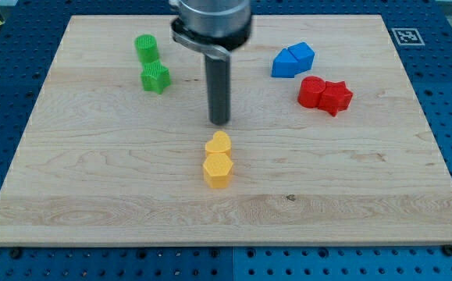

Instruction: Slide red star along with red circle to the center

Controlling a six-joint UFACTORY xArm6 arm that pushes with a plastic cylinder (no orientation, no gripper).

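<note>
The red circle (312, 91) and the red star (336, 97) touch each other at the view's right, the circle on the left. My tip (220, 122) rests on the board near the middle, well to the left of the red pair and just above the yellow blocks. It touches no block.
Two blue blocks (293, 61) sit together above the red pair. A green circle (146, 48) and a green star (155, 77) stand at the upper left. A yellow heart (218, 144) and a yellow hexagon (217, 170) touch below my tip. The wooden board (69, 203) has a tag at its top right corner.
</note>
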